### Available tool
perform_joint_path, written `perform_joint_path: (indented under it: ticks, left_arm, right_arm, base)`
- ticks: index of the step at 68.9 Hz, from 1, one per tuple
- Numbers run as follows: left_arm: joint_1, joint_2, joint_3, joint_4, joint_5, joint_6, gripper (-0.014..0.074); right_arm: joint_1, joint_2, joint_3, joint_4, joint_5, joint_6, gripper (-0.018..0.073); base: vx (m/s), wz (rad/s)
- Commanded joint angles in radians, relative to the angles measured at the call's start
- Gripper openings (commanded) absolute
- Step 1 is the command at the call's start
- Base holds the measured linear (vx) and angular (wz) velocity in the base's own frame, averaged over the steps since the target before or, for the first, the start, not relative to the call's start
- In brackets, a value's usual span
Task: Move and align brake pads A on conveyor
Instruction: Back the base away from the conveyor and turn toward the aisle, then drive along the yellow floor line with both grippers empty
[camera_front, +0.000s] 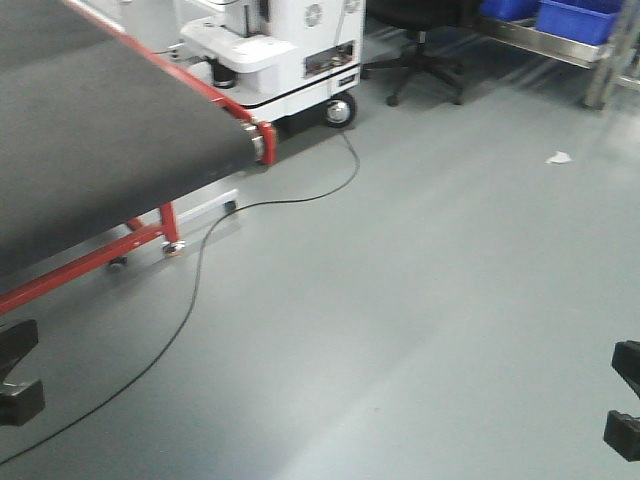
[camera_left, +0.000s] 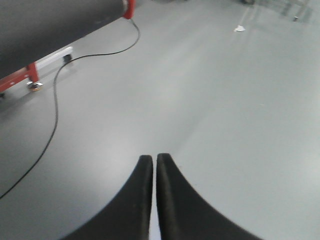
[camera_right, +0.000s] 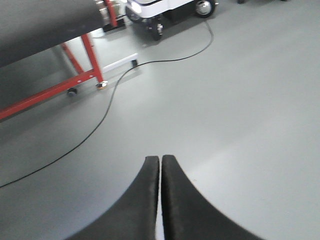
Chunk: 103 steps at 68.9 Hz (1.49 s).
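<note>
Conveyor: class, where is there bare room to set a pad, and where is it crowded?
The conveyor is bare where visible, up to its red edge strip and end roller. The floor right of the black cable is open. Crowded: around the white wheeled machine and red legs.

Setting: industrial workshop or factory test floor.

Evidence:
- a conveyor (camera_front: 100, 110) with a wide dark belt, carried on a red steel frame (camera_front: 80, 267) with small feet
- a smooth grey painted floor (camera_front: 450, 320)
- a black cable (camera_front: 192, 295) trailing loose across the floor
- a white wheeled machine (camera_front: 290, 40) parked at the belt's end
- blue plastic bins (camera_front: 575, 20) on a steel rack (camera_front: 540, 45) at the far side
- a black swivel chair (camera_front: 425, 72) near the bins
- a white scrap (camera_front: 558, 157) lying on the floor
</note>
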Motion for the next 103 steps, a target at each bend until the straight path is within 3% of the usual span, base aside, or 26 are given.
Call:
perform_joint_path:
  ticks: [1, 77, 103]
  left_arm:
    - [-0.004, 0.0, -0.025, 0.0, -0.068, -0.004, -0.0006]
    - [-0.004, 0.0, -0.025, 0.0, -0.068, -0.004, -0.0006]
    - [-0.004, 0.0, -0.025, 0.0, -0.068, -0.004, -0.0006]
  right_arm:
    - [-0.003, 0.005, -0.026, -0.003, -0.074, -0.008, -0.001]
    - [-0.003, 0.005, -0.026, -0.003, -0.071, -0.008, -0.001]
    - [-0.003, 0.005, -0.026, -0.003, -0.071, -0.008, -0.001]
  base:
    - [0.12, -0.46]
    - [0.18, -0.66]
    - [0.25, -0.37]
